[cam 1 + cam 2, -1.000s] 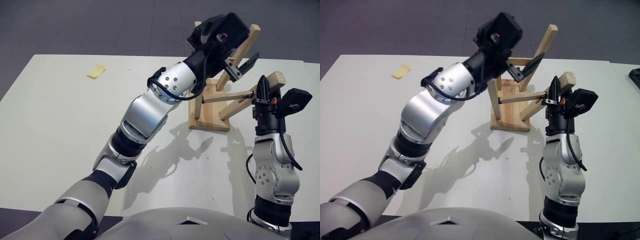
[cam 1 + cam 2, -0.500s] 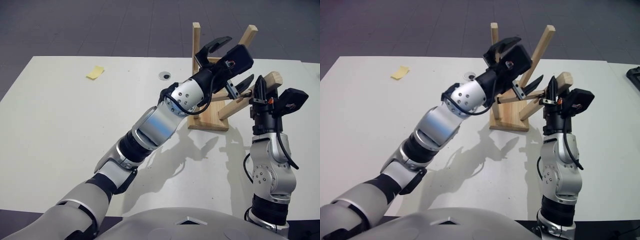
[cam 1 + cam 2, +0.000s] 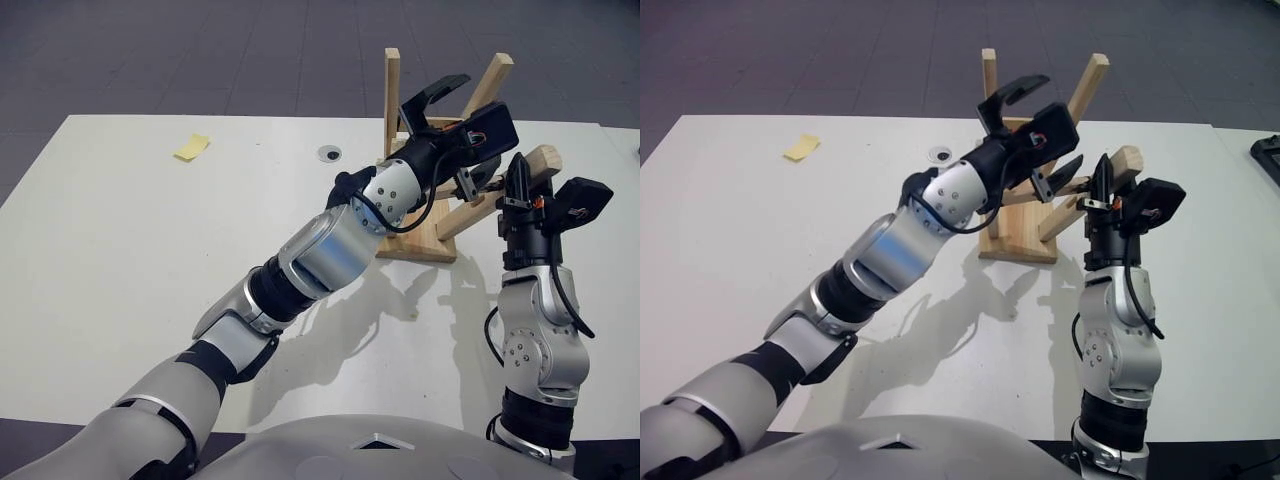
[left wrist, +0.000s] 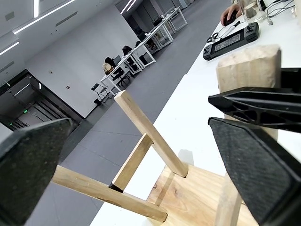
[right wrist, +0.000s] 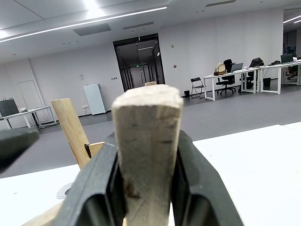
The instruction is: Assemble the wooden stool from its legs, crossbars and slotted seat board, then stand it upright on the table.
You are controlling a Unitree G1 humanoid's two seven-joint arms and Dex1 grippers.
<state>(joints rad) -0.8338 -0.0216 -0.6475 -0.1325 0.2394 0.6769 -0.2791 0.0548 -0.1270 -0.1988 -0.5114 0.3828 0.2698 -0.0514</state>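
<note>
stool [image 3: 447, 218] upside down at the far right of the table [image 3: 120, 250], seat board [image 3: 410, 246] flat on it, legs [image 3: 392, 80] pointing up. clamps the tip of the nearest leg [image 5: 146, 122] in the right gripper [image 3: 519, 178]. holds the left gripper [image 3: 1060, 118] spread wide by the other legs, gripping nothing.

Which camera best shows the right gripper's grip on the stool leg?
Right wrist view: the right gripper clamps the leg on both sides, close up. Eye views show it far off; left wrist view, side-on.
</note>
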